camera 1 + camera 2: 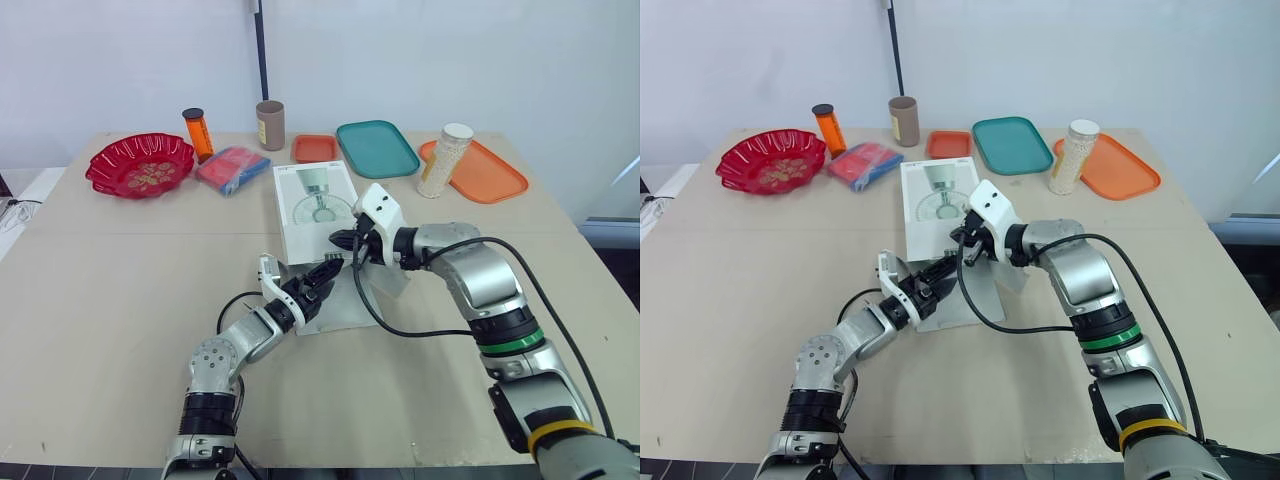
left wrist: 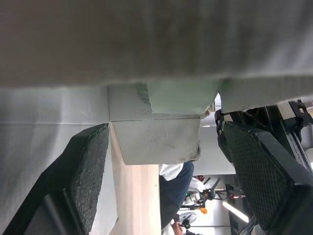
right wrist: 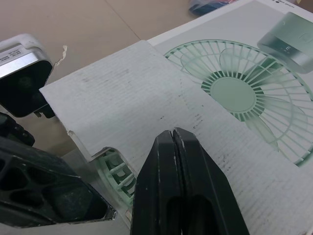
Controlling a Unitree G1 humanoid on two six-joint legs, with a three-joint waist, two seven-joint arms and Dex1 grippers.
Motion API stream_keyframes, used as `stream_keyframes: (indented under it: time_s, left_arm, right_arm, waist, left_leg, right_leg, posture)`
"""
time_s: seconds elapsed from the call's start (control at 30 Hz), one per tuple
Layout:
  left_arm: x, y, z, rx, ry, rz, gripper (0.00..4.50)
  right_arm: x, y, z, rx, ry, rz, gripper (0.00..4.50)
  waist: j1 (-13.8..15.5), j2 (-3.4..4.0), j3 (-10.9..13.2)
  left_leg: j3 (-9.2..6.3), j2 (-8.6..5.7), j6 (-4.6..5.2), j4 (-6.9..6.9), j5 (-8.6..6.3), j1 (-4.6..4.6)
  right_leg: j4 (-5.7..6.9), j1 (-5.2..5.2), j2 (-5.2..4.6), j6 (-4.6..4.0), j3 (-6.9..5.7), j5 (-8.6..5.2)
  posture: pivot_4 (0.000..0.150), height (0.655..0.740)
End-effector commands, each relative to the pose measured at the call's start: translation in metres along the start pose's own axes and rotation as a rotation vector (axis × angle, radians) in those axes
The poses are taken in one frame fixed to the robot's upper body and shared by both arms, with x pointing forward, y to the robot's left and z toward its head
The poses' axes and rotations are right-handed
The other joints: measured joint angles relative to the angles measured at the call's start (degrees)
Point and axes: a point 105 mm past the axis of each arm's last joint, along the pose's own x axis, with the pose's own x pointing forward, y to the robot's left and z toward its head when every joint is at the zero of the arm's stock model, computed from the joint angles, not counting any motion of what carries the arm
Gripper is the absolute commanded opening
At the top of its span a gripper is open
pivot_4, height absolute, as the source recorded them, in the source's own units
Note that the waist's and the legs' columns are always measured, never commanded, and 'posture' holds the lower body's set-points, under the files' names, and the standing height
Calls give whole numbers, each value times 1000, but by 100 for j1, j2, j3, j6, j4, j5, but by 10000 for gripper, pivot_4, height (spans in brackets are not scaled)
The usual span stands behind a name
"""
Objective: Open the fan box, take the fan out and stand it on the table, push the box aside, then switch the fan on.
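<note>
The white fan box (image 1: 312, 205), printed with a green fan, lies flat in the middle of the table with its near end flaps open. My left gripper (image 1: 322, 277) is open at that near end; in the left wrist view its fingers (image 2: 85, 176) stand apart on either side of a flap and the pale green fan (image 2: 183, 95) inside. My right gripper (image 1: 345, 240) hovers over the box's near top edge, shut with nothing between its fingers (image 3: 173, 161). Its tips rest on or just above the white top flap (image 3: 122, 98). Part of the green fan grille (image 3: 117, 169) peeks out beneath that flap.
Along the table's far side stand a red bowl (image 1: 140, 165), an orange bottle (image 1: 198, 133), a brown cup (image 1: 270, 124), a red-and-blue packet (image 1: 232, 168), a small orange tray (image 1: 315, 148), a teal tray (image 1: 377, 148) and an orange tray (image 1: 485, 172) with a jar (image 1: 443, 160).
</note>
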Motion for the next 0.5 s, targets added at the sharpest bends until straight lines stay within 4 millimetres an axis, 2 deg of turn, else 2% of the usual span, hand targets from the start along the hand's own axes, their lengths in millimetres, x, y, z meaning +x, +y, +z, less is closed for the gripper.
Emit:
stream_keyframes:
  time_s: [0.03, 0.5]
  left_arm:
    - [8, -5, -14, -61, 14, -44, 39340]
    - [2, -8, -17, -48, 35, -40, 39340]
  right_arm:
    - [-1, 3, 0, -1, 1, 6, 0]
    - [1, 4, 1, -3, -4, 9, 0]
  waist:
    - [0, 0, 0]
    - [0, 0, 0]
  left_leg:
    - [0, 0, 0, 0, 0, 0]
    - [0, 0, 0, 1, 0, -1]
  right_leg:
    - [0, 0, 0, 0, 0, 0]
    - [1, -1, 0, 0, 0, 0]
  posture:
    - [1500, 7400]
    - [1500, 7400]
